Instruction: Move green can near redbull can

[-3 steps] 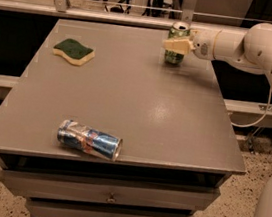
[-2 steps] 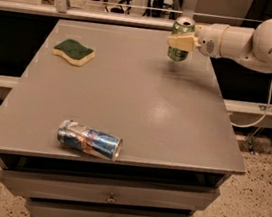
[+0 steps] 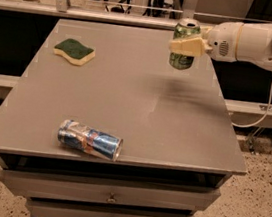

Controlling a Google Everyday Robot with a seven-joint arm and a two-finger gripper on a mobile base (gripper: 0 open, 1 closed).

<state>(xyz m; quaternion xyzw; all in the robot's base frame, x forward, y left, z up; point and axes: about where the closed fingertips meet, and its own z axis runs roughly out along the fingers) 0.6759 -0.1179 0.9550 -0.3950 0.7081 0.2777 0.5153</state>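
Note:
The green can point(image 3: 182, 57) is upright in the air above the back right part of the grey table point(image 3: 142, 101). My gripper point(image 3: 186, 46) reaches in from the right and is shut on the green can around its middle. The redbull can point(image 3: 89, 140), blue and silver with a red-yellow mark, lies on its side near the table's front left edge, far from the green can.
A green and yellow sponge point(image 3: 74, 51) lies at the back left of the table. My white arm point(image 3: 256, 40) stretches in from the right edge. Drawers point(image 3: 111, 198) sit under the tabletop. A rail runs behind the table.
The gripper has lifted the green can off the table's back right corner and carried it up and slightly forward. The redbull can and sponge have not moved.

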